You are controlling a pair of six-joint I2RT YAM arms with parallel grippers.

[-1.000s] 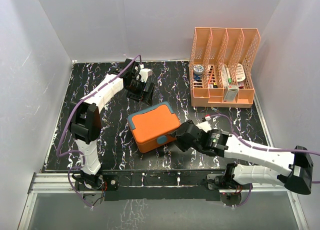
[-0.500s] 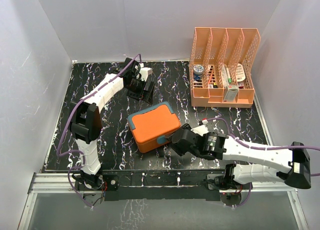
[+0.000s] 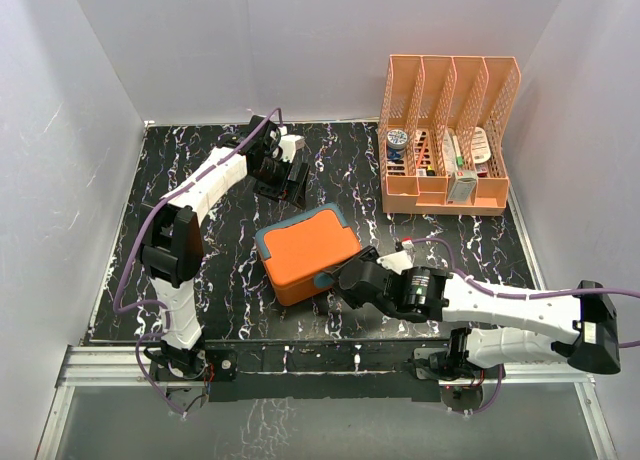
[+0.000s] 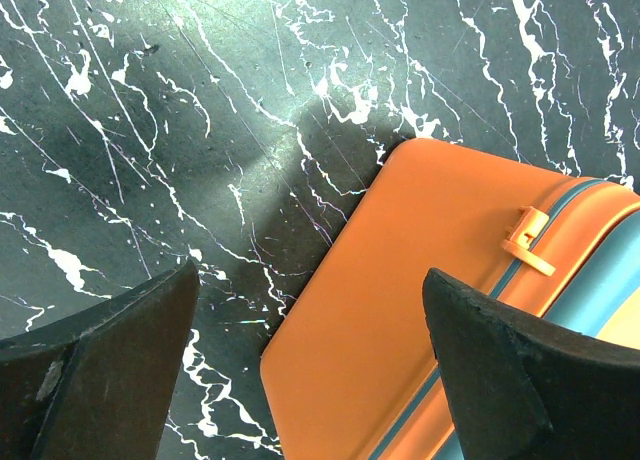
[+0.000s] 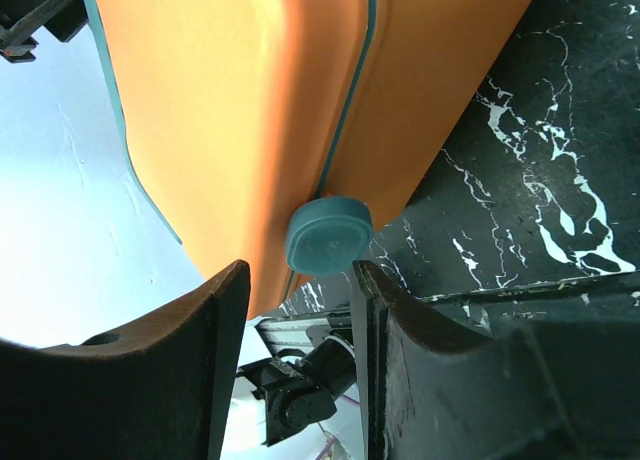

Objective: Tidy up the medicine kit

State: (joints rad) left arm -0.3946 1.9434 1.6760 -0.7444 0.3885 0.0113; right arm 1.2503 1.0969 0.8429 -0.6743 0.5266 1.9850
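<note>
We fear our right end effector [image 5: 300,272], jaws half apart and gripping nothing, could slip off the small latch [image 5: 328,235] or shove the closed medicine kit [image 3: 305,252] across the counter [image 3: 225,245] instead of opening it. The kit lies mid-counter with its near-right front latch just between those fingertips. The left end effector [image 4: 310,272], wide open and empty, hangs beyond its far side.

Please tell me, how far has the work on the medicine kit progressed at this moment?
Done: nothing that shows; the kit is shut and the supplies sit in the organizer. In hand: the right gripper, open, straddles the latch; the left gripper hangs open by the kit's rear corner. Left: unlatch, lift the lid, then probably move the supplies in.
</note>
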